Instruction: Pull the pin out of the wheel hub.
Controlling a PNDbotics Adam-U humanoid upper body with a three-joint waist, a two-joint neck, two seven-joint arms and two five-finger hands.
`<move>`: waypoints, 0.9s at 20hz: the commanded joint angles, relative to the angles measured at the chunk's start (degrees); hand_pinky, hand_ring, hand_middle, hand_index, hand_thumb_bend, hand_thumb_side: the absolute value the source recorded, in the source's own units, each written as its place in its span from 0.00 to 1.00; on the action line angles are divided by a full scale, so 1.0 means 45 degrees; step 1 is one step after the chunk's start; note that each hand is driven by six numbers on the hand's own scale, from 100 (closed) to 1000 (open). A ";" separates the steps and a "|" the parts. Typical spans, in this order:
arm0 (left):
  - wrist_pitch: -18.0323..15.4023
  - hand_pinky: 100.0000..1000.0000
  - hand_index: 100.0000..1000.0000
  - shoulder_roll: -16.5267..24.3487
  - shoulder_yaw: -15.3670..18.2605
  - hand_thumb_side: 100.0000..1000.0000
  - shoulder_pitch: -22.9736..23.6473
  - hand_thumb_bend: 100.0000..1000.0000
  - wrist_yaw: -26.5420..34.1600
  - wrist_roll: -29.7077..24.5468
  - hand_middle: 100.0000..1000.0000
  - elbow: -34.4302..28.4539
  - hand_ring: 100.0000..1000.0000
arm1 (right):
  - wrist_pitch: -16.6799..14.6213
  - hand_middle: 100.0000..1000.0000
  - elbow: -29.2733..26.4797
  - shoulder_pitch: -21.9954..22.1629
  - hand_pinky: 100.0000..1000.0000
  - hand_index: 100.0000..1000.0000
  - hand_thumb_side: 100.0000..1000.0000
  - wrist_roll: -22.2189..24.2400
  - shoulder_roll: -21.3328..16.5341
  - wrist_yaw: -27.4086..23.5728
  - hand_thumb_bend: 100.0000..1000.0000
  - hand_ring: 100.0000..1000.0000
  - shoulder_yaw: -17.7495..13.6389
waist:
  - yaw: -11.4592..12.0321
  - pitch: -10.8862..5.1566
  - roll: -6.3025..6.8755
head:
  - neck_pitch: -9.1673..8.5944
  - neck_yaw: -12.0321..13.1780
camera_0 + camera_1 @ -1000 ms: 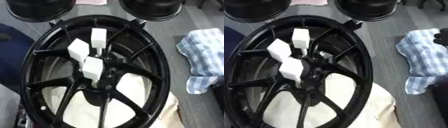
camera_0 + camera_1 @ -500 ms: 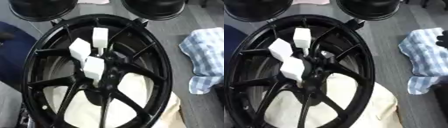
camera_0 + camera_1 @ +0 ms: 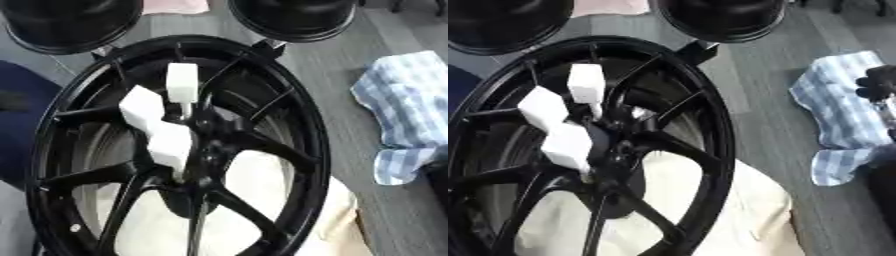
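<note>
Right hand: we see only a dark shape at the right edge of the right eye view, the right hand point(image 3: 878, 83), lying over the far side of the checked cloth point(image 3: 407, 105). We cannot tell whether it is released or clenched, but it does not grip the cloth. It is well apart from the wheel.

Left hand: we find it in neither view.

Wheel hub: the wheel hub point(image 3: 293, 125) is glossy black and round with slim forked spokes. It fills the middle and left of both views.

Pin: the top pin point(image 3: 181, 82) has a matte white blocky head on a thin pale stem that runs down into the centre of the hub, so it is still seated.

Other white blocks: a second block point(image 3: 140, 106) and a third block point(image 3: 171, 145) sit close below and left of the pin, near the hub centre. They have the same chalky white, faceted look.

Under the wheel: a cream cloth point(image 3: 745, 210), soft and creased, shows between the lower spokes.

Checked cloth: blue and white weave, rumpled, on the grey surface point(image 3: 350, 65) to the right of the wheel.

Far edge: two black round rims point(image 3: 293, 17) sit just beyond the wheel.

Left edge: dark blue fabric point(image 3: 22, 125) lies beside the wheel.
</note>
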 commanded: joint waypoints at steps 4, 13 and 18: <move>-0.0597 0.85 0.77 0.2335 0.0027 0.53 -0.0463 0.00 -0.1248 -0.1206 0.59 -0.0193 0.69 | -0.0108 0.60 -0.0157 0.0172 0.70 0.49 0.29 -0.0024 -0.0577 0.0272 0.32 0.67 -0.0092 | -0.0048 -0.0230 0.0021 | -0.0201 -0.0151; -0.0169 0.85 0.77 0.5079 -0.0472 0.51 -0.2612 0.02 -0.2888 -0.2413 0.62 -0.0193 0.71 | -0.0170 0.60 -0.0157 0.0484 0.70 0.49 0.30 -0.0091 -0.0498 0.0529 0.32 0.67 -0.0080 | -0.0097 -0.0217 -0.0103 | -0.0195 -0.0254; 0.0360 0.85 0.78 0.6498 -0.0984 0.52 -0.4024 0.04 -0.2680 -0.2908 0.63 -0.0193 0.73 | -0.0159 0.60 -0.0157 0.0576 0.70 0.49 0.30 -0.0048 -0.0507 0.0643 0.32 0.67 -0.0003 | -0.0103 -0.0212 -0.0152 | -0.0128 -0.0257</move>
